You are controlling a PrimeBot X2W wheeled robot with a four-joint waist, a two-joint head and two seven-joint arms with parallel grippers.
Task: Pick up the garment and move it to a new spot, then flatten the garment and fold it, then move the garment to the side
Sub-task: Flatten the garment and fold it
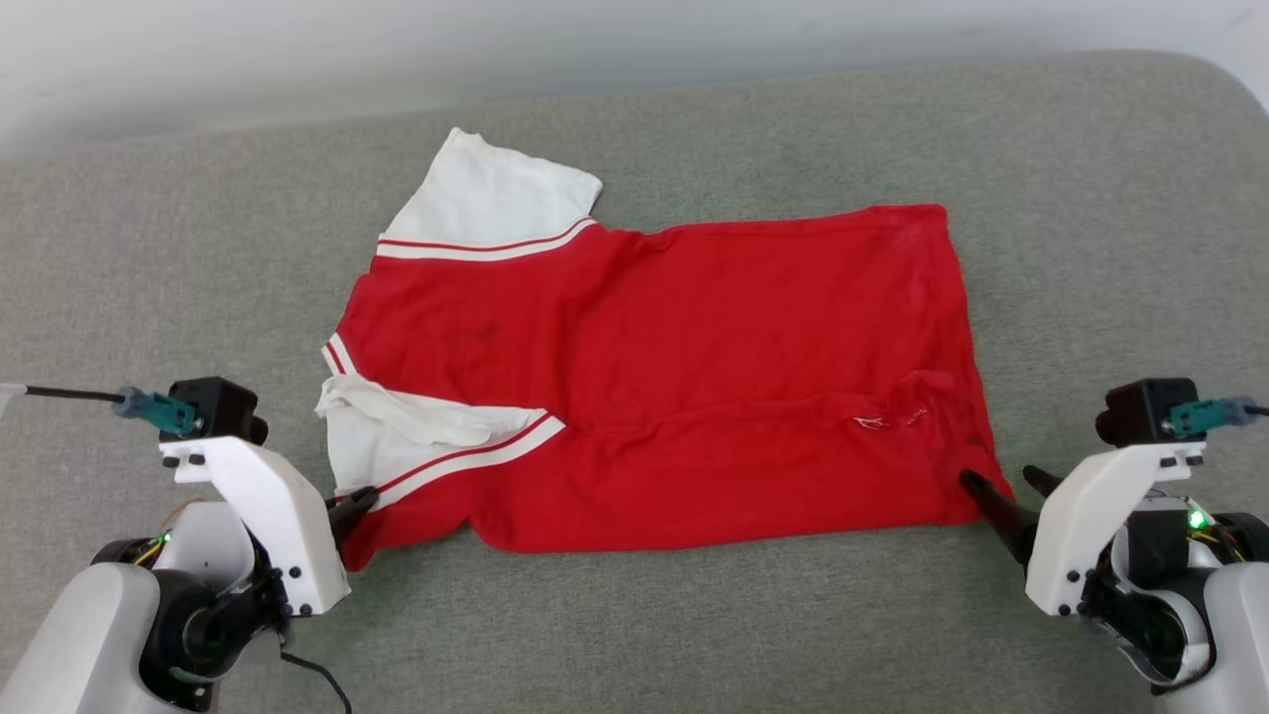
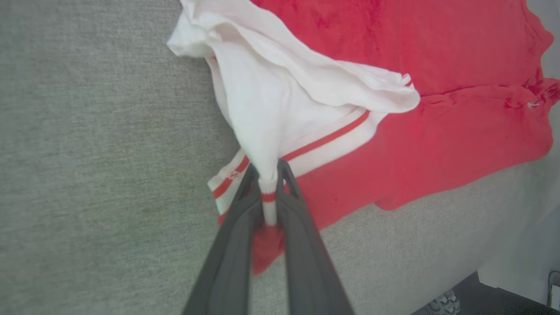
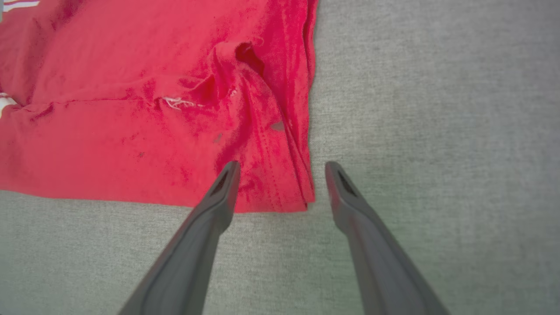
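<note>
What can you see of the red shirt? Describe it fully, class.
The shirt is red, soft-looking cloth with white short sleeves trimmed in red-and-white stripes. It lies spread on the grey fabric surface, slightly wrinkled, sleeves toward the robot's left. The far sleeve lies flat; the near sleeve is crumpled. The left gripper pinches its striped edge; the right gripper stands open astride the near hem corner.

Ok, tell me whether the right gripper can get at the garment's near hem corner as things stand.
Probably yes. The right gripper is open, and the hem corner of the garment lies flat between its fingers on the grey cushion, with nothing covering it.
</note>
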